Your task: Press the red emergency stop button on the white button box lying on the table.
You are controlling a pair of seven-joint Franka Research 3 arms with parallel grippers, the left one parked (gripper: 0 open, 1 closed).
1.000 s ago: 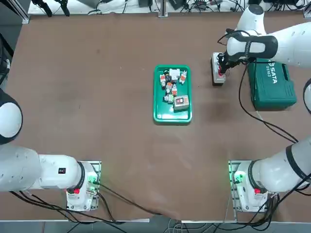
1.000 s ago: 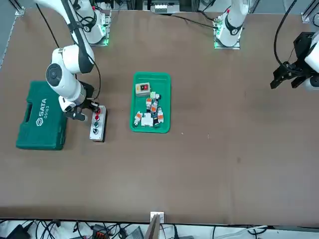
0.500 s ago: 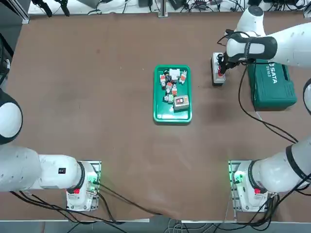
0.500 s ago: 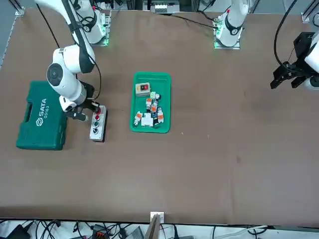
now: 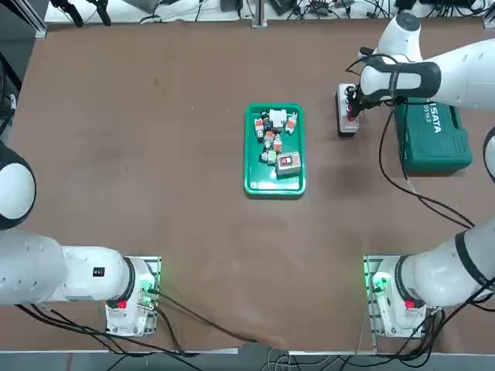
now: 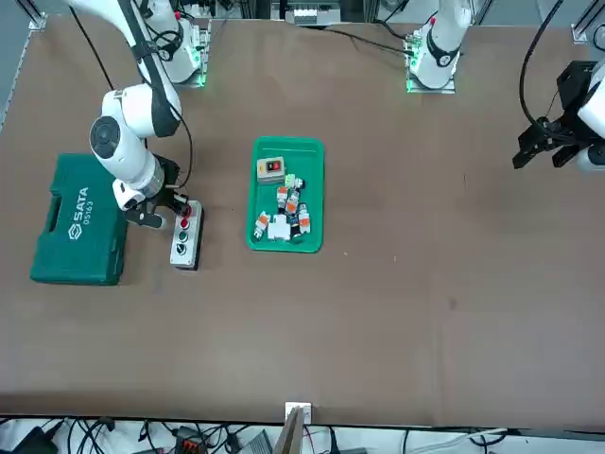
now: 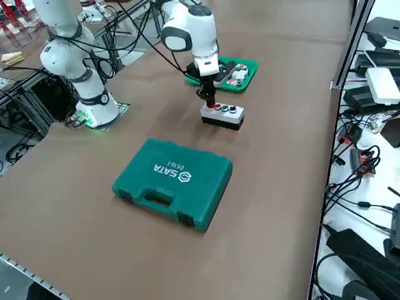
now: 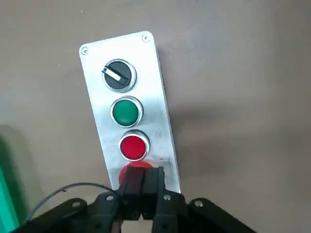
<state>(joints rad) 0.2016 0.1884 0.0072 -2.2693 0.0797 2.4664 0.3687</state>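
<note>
- Button: the red emergency stop button [image 8: 137, 168] sits at the end of the white button box [image 8: 147, 73] nearest the gripper. We see only its upper edge in the wrist view; the rest is covered by the fingertips.
- Along the box face, going away from the stop button, we note a smaller red button [image 8: 133, 146], a green button [image 8: 126, 111] and a black selector knob [image 8: 118, 74].
- The box [image 5: 345, 110] lies flat on the table [image 5: 155, 154], at about 2 o'clock from the table's middle in the top view, with its long axis running toward 12 o'clock.
- The right gripper [image 8: 143, 187] is directly over the stop-button end of the box, pointing down. Its two fingers are pressed together with no gap between them and grip nothing.
- We cannot tell whether the fingertips touch the button cap or stand just above it.
- In the side view the gripper [image 7: 209, 100] comes down vertically onto the box end nearest the tray.
- A green tool case [image 5: 433, 133] lies closed at 3 o'clock of the box, near but apart from it.
- A green tray [image 5: 274, 188] of small parts lies at about 8 o'clock of the box, well apart.
</note>
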